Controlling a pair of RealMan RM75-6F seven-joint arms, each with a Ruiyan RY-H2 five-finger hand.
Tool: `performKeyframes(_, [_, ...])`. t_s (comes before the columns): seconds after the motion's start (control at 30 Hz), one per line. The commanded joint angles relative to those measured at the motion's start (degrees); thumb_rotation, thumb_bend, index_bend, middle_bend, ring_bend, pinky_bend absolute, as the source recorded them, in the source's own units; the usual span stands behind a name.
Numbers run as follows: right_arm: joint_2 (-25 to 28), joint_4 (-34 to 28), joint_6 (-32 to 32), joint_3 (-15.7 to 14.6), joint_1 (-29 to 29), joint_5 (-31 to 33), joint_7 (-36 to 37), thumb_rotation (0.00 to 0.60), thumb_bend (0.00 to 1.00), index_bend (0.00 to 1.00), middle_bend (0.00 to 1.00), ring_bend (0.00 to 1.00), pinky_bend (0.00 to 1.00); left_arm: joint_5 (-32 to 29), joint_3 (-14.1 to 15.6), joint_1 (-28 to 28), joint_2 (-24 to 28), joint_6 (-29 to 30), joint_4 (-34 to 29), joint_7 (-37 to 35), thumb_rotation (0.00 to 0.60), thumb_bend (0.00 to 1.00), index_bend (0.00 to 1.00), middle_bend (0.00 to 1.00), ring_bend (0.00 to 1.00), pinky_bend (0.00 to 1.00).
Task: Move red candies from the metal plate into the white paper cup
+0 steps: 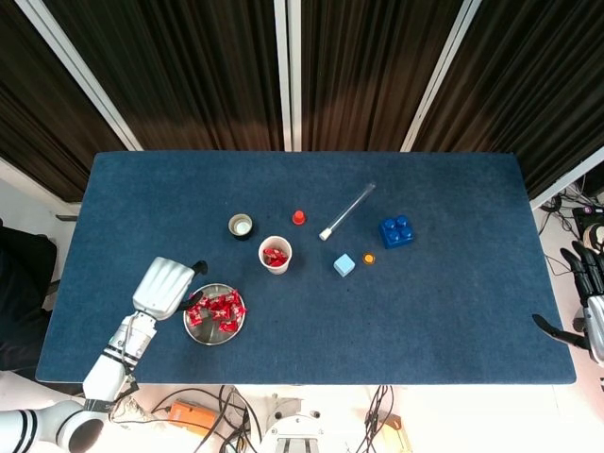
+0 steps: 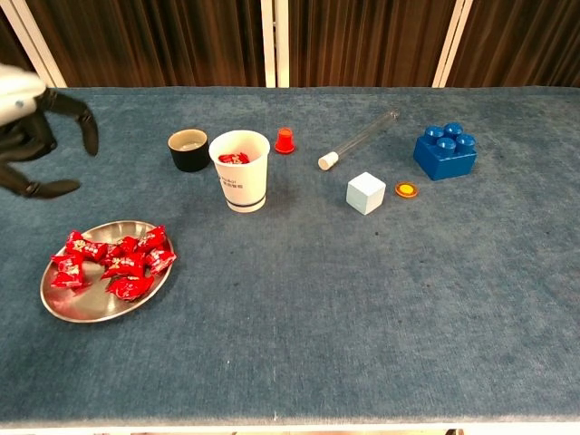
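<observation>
Right hand cut off at head view edge; left hand partly cropped in chest view

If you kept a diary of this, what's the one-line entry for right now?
left hand: open, beside metal plate | red candies: most on plate, some in white paper cup | right hand: off table edge

A heap of red wrapped candies lies on the round metal plate at the desk's near left. The white paper cup stands upright farther back, red candy inside.
</observation>
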Motion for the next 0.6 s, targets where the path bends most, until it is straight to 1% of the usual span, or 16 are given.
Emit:
performKeyframes(0.03, [-0.01,-0.17,-0.12,-0.08,0.11,-0.2,-0.25,0.6,0.28,0.0,0.03,0.0,0.0,1.3,1.36,1.47,-1.62,-1.01,3.8,-1.54,0.6,0.21,0.44,0.92,0.83,0.83])
performKeyframes(0.13, [0.02,-0.39,-0.12,-0.12,0.1,-0.21,-0.48,0.6,0.28,0.0,0.03,0.0,0.0,1.61,1.44,1.79,-3.48,-1.94,7.01,-0.33,0.6,0.21,0.44,0.92,0.83,0.83])
performKeyframes(0.23, [0.06,-0.54,0.07,-0.14,-0.05,-0.1,-0.6,0.6,0.28,0.0,0.03,0.0,0.0,1.44,1.45,1.95,-5.04,-3.34,8.84,0.6,0.6,0.21,0.44,0.92,0.83,0.83])
performKeyframes(0.43, [0.2,-0.81,0.15,-0.23,-0.2,-0.02,-0.85,0.6,0.28,0.0,0.03,0.0,0.0,0.26,0.98,2.13,-7.12,-5.6,11.37,3.45,0.6,0.22,0.44,0.92,0.83,0.83])
performKeyframes(0.6, [0.2,-0.94,0.07,-0.18,-0.18,0.15,-1.04,0.6,0.28,0.0,0.03,0.0,0.0,-0.82,0.55,2.53,-7.89,-6.79,12.34,4.71,0.6,0.22,0.44,0.92,0.83,0.83])
